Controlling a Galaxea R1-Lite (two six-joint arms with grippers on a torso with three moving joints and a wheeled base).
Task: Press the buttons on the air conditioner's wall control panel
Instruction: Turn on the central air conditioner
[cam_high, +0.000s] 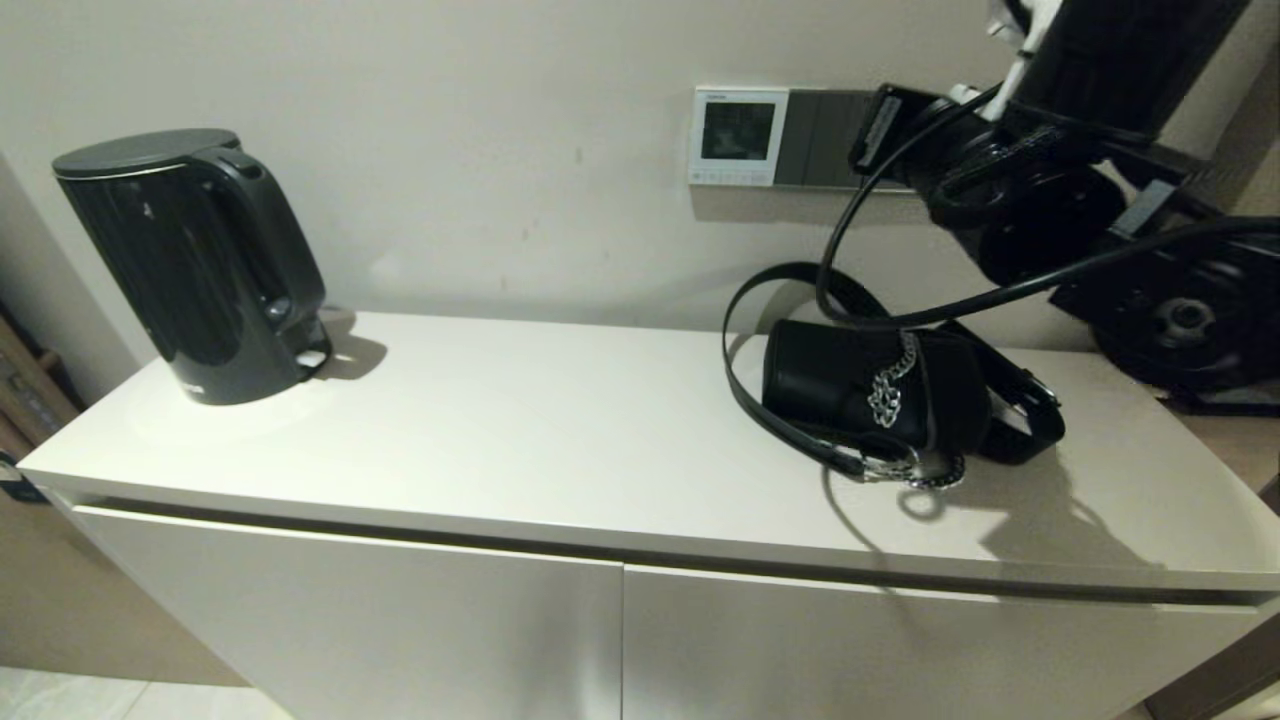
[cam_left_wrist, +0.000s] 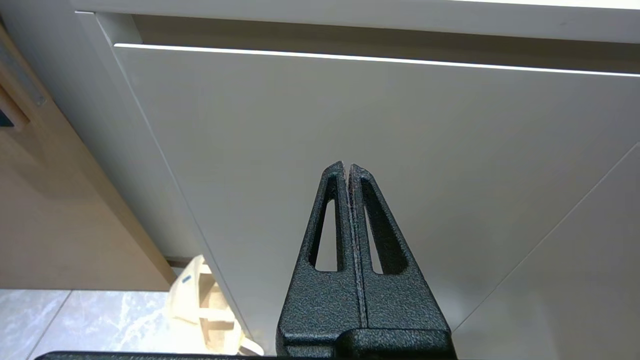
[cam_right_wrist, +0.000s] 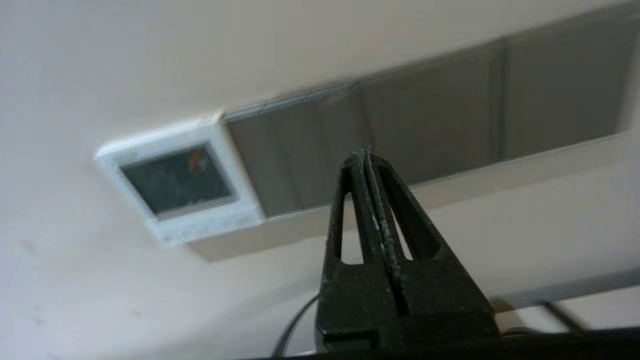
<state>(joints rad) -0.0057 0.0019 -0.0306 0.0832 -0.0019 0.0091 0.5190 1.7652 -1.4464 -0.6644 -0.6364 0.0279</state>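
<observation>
The air conditioner's wall control panel (cam_high: 738, 135) is a small white square with a dark screen, mounted on the wall above the cabinet. The buttons (cam_high: 730, 177) run along its bottom edge. In the right wrist view the panel (cam_right_wrist: 180, 185) and its buttons (cam_right_wrist: 207, 227) show blurred. My right gripper (cam_right_wrist: 364, 152) is shut and empty. It is raised near the wall, with its tips in front of the dark grey switch plates (cam_right_wrist: 430, 130) beside the panel, apart from the buttons. My left gripper (cam_left_wrist: 347, 167) is shut and empty, parked low facing the cabinet door (cam_left_wrist: 350, 115).
A black kettle (cam_high: 200, 265) stands at the cabinet top's left end. A black handbag with a chain (cam_high: 880, 385) lies on the white cabinet top (cam_high: 500, 430) below the panel. The right arm's cable (cam_high: 850, 290) hangs over the bag. Dark grey switch plates (cam_high: 820, 138) adjoin the panel.
</observation>
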